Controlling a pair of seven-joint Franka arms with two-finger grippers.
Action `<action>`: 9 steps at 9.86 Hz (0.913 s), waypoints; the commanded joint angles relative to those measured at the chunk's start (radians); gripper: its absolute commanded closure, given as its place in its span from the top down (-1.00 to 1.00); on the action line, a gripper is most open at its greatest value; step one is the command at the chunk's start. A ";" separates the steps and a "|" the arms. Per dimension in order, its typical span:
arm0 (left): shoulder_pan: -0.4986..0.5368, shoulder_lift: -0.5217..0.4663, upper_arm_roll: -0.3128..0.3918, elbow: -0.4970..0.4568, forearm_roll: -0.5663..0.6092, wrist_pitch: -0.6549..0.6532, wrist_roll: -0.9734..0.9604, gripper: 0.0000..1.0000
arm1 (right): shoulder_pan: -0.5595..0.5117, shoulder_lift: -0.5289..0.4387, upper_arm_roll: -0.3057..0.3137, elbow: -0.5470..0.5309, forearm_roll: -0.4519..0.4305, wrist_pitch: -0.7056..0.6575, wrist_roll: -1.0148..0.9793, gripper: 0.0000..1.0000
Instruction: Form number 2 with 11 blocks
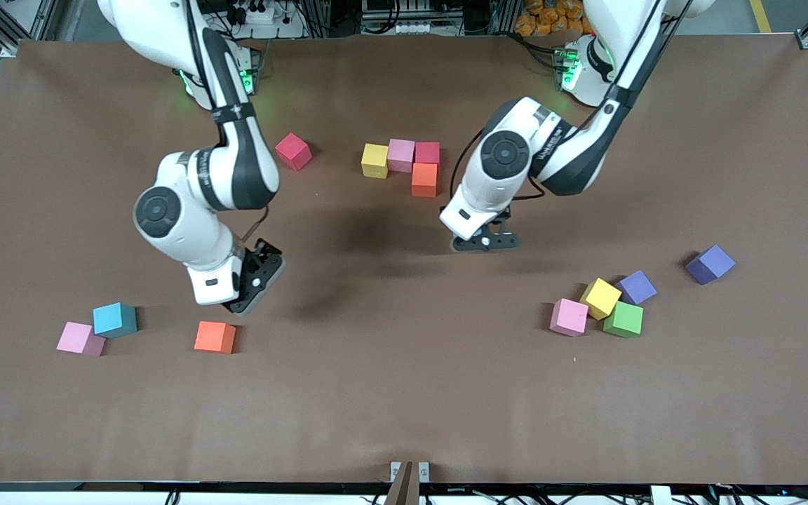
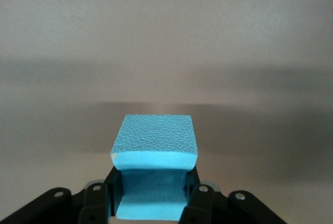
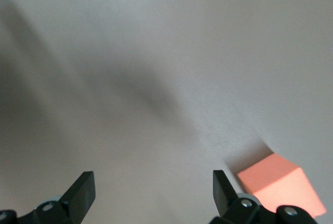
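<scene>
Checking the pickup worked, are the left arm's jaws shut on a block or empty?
Shut on a light blue block: the left gripper clamps its sides.

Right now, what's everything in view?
Started digit: four touching matte foam cubes, yellow, pink, red, orange; mid-table.
Lone red cube: one; beside it, toward the right arm's end.
Pink cube, light blue cube, orange cube: one each; right arm's end.
Cluster: four, pink, yellow, green, purple; left arm's end.
Lone purple cube: one; beside the cluster.
Table: one, brown.
Left end effector: shut on held blue cube, over mid-table.
Right end effector: open, over table beside orange cube.
</scene>
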 commanded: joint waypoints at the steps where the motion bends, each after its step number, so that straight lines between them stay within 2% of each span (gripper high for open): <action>1: -0.035 0.052 -0.001 0.044 -0.018 -0.022 -0.006 -1.00 | -0.092 0.064 0.016 0.071 0.003 -0.004 -0.216 1.00; 5: -0.118 0.135 -0.001 0.159 -0.026 -0.022 -0.055 -1.00 | -0.192 0.193 0.021 0.213 0.011 -0.005 -0.459 1.00; 6: -0.124 0.152 -0.001 0.171 -0.026 -0.022 -0.054 -1.00 | -0.226 0.218 0.057 0.241 0.012 -0.005 -0.496 1.00; 8: -0.150 0.186 0.000 0.179 -0.018 -0.022 -0.057 -1.00 | -0.403 0.289 0.212 0.339 0.008 -0.004 -0.581 1.00; 9: -0.151 0.190 0.000 0.179 -0.015 -0.022 -0.051 -1.00 | -0.456 0.322 0.256 0.373 0.009 -0.005 -0.603 1.00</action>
